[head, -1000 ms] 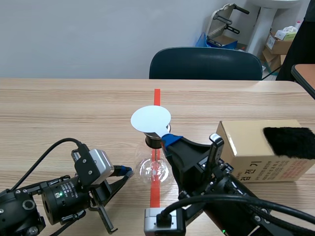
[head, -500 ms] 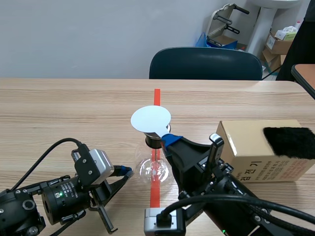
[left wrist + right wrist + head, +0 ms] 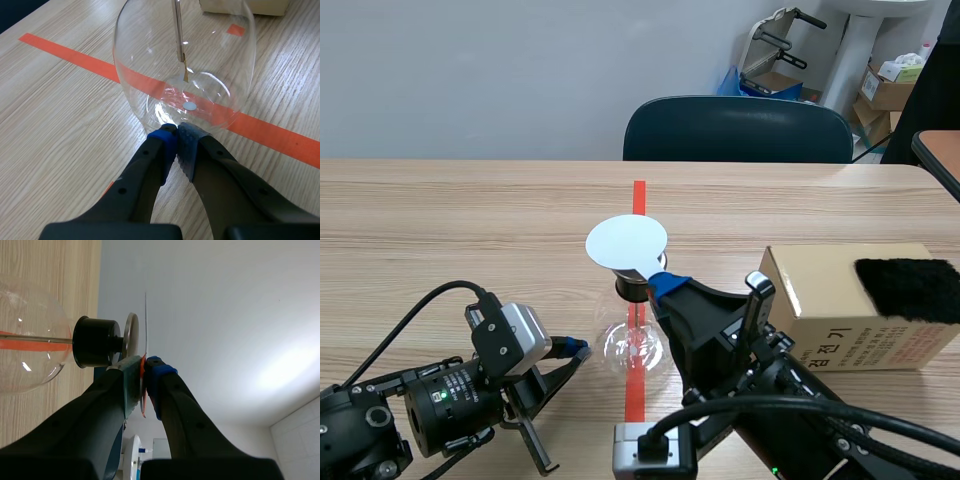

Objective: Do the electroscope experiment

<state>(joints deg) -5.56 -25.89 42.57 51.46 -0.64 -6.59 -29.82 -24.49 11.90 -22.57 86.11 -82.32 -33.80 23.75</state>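
Observation:
The electroscope is a round glass flask (image 3: 635,345) with a black stopper (image 3: 632,287), standing on the orange tape line. My right gripper (image 3: 660,280) is shut on the narrow handle of a thin white disc (image 3: 626,243) held flat just over the stopper. From the right wrist the disc (image 3: 146,315) shows edge-on, close beside the electroscope's metal plate (image 3: 131,335), pinched in the gripper (image 3: 143,365). My left gripper (image 3: 176,131) is shut on nothing, its tips at the flask's (image 3: 185,60) base. Inside hang the rod (image 3: 177,30) and foil leaves (image 3: 185,75).
A cardboard box (image 3: 840,320) stands at the right with a black furry cloth (image 3: 910,288) on top. A dark chair (image 3: 738,130) sits behind the far table edge. Open tabletop lies to the left and beyond the flask.

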